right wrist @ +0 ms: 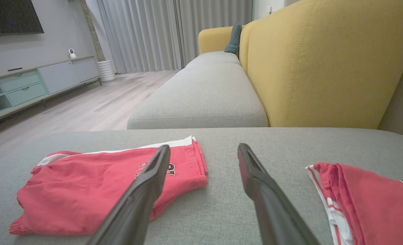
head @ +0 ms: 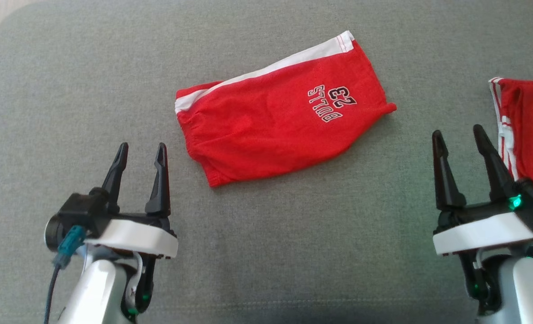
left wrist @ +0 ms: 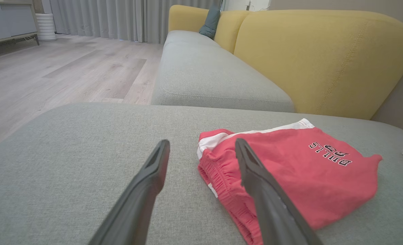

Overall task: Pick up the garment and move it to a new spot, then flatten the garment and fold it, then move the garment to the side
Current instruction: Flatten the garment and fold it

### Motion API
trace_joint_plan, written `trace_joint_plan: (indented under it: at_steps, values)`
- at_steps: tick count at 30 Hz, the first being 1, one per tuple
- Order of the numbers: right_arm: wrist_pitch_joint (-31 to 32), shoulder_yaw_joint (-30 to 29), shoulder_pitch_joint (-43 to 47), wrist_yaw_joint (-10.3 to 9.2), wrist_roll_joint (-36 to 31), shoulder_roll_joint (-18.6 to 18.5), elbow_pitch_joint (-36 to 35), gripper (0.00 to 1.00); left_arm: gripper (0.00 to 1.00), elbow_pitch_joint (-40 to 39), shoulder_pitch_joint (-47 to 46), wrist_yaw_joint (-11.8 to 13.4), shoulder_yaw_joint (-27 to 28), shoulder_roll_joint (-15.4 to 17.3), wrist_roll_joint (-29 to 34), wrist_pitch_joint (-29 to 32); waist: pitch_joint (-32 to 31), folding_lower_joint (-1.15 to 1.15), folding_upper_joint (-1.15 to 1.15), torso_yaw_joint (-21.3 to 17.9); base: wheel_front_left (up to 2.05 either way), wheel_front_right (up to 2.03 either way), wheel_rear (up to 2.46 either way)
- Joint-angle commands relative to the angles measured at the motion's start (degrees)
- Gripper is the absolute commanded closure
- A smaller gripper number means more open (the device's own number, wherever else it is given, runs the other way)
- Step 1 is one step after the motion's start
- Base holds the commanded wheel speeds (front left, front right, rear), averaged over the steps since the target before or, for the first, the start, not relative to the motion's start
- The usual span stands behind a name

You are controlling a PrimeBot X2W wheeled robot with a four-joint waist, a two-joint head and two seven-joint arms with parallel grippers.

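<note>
Listing item one: red shorts [head: 275, 121], knit cotton by the look, with a white side stripe [head: 270, 67] and dark printed lettering [head: 333, 101].

- Location: lying on the middle of the grey cushion [head: 293, 234], slantwise, apparently doubled leg over leg, and fairly flat.
- Handling, as judged: light, limp and unbreakable. It will sag and may unfold if lifted by one point. The cloth is grippy against the woven cushion, so dragging could ruck it.
- Best holds, as judged: the gathered elastic waistband [head: 194, 130], thick and easy to pinch, and the hem corner [head: 390, 108] at the opposite end. Pinching through all layers at both ends together should keep the fold.

Item two: left gripper [head: 142, 147].
- Fingers fully open and holding nothing. It hangs over bare cushion just short of the waistband, and contact with the cushion cannot be judged.

Item three: right gripper [head: 457, 131].
- Fingers spread about as wide as the left gripper's, and empty. It sits toward the cushion's right side, apart from the hem corner.

Item four: a second red garment [head: 527, 126], white-trimmed, lying at the cushion's right edge, just beside the right gripper.
</note>
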Motion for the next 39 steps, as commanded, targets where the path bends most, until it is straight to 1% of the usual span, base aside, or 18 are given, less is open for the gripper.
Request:
trace_joint_plan:
  at_steps: [1,6,10,13,14,19,21,25,28,32,33,34,35,39]
  values:
    - [0.1,0.8,-0.8,-0.05,-0.3,0.3,-2.3,0.0,0.0,-2.0,-1.9,-0.2,2.4,0.8,0.7,-0.3,0.1,0.0,0.0,0.1,0.0,0.0,0.0]
    - [0.4,0.1,-0.8,-0.05,-0.3,0.4,-2.4,0.0,0.0,-2.0,-2.7,-0.5,2.3,0.8,1.1,-0.3,0.9,0.0,0.0,0.5,0.0,0.0,0.0]
    - [1.2,-0.7,-2.4,-0.05,-0.2,0.2,-1.3,0.0,0.0,-2.6,-4.1,-0.8,2.1,0.6,1.4,-0.3,3.2,0.0,0.0,1.2,0.0,0.0,0.0]
    - [2.6,-0.6,-5.5,-0.05,-0.2,-1.1,1.0,0.0,0.0,-3.5,-5.7,-1.2,2.0,0.2,1.5,-0.3,6.2,0.0,0.0,2.4,0.0,0.0,0.0]
    - [2.6,-0.6,-5.5,-0.05,-0.2,-1.1,1.0,0.0,0.0,-3.5,-5.7,-1.2,2.0,0.2,1.5,-0.3,6.2,0.0,0.0,2.4,0.0,0.0,0.0]
    - [5.0,1.5,-14.2,-0.05,0.8,-3.8,7.3,0.0,0.0,-4.4,-9.1,-2.1,2.3,-0.5,2.0,-0.3,11.2,0.0,0.0,4.2,0.0,0.0,0.0]
    - [7.1,2.2,-17.7,-0.05,1.4,-4.6,10.8,0.0,0.0,-4.4,-10.0,-2.4,2.4,-0.9,2.2,-0.3,12.6,0.0,0.0,4.8,0.0,0.0,0.0]
    - [13.4,2.6,-23.0,-0.05,1.9,-5.8,17.4,0.0,0.0,-4.1,-11.2,-3.1,2.7,-1.8,2.6,-0.3,13.9,0.0,0.0,5.7,0.0,0.0,0.0]
    - [18.3,2.8,-25.1,-0.05,2.6,-6.2,20.1,0.0,0.0,-4.0,-11.5,-3.4,3.2,-2.3,3.0,-0.3,14.1,0.0,0.0,6.1,0.0,0.0,0.0]
    - [23.5,3.2,-25.8,-0.05,4.1,-6.2,21.2,0.0,0.0,-4.0,-11.5,-3.9,3.9,-2.9,3.6,-0.3,14.1,0.0,0.0,6.4,0.0,0.0,0.0]
    - [24.1,3.1,-25.8,-0.05,4.3,-6.2,21.1,0.15,0.0,-4.0,-11.5,-4.0,4.0,-3.0,3.7,-0.3,14.1,0.0,0.0,6.4,0.0,0.0,0.0]
    - [25.2,3.0,-25.6,-0.05,4.8,-6.0,21.2,0.64,0.0,-4.0,-11.5,-4.2,4.2,-3.1,3.8,-0.3,14.0,0.0,0.0,6.4,0.0,0.0,0.0]
    - [26.0,3.0,-25.3,-0.05,5.1,-5.9,21.1,1.0,0.0,-4.0,-11.4,-4.3,4.3,-3.2,4.0,-0.3,14.0,0.0,0.0,6.4,0.0,0.0,0.0]
    - [26.7,2.6,-23.5,-0.05,5.4,-5.2,19.5,1.0,0.0,-3.9,-11.2,-4.9,4.8,-3.9,3.8,-0.3,13.6,0.0,0.0,6.2,0.0,0.0,0.0]
